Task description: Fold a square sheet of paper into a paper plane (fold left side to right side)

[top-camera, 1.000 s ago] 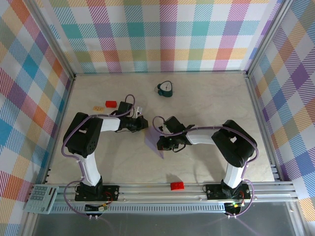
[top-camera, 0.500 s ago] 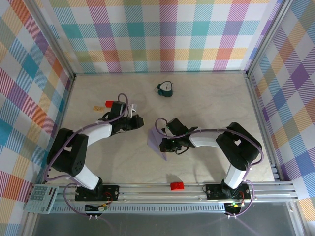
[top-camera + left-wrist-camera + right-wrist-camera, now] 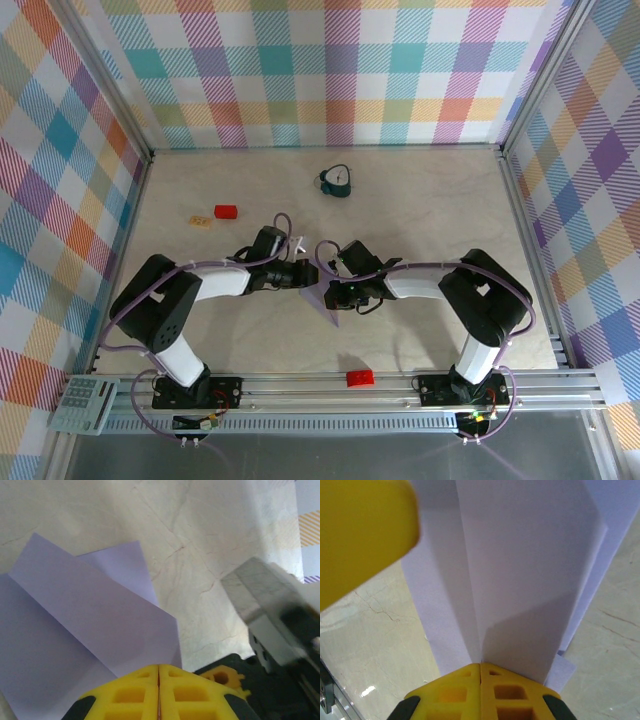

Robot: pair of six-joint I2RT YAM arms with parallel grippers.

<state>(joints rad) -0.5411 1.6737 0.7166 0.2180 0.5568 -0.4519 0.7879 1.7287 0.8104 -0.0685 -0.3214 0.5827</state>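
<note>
Swinging in from the left of the table, our left gripper has come right up to the paper plane since half a second ago. We are now seeing it touching the paper's left edge, facing our right gripper, which is staying at the paper's right side. The pale lavender paper is lying near the middle of the table, folded into a narrow wedge whose point is aiming toward the near edge. Through the left wrist camera we are seeing the yellow fingers pressed together with no gap and a folded flap running up to their tips; we cannot tell whether they are pinching it. Through the right wrist camera the right fingers are likewise closed tight, with a raised crease of the paper meeting their seam; whether they are gripping it we cannot tell either. Well beyond the paper a dark teal clock is standing, and a red block is lying off to the far left
</note>
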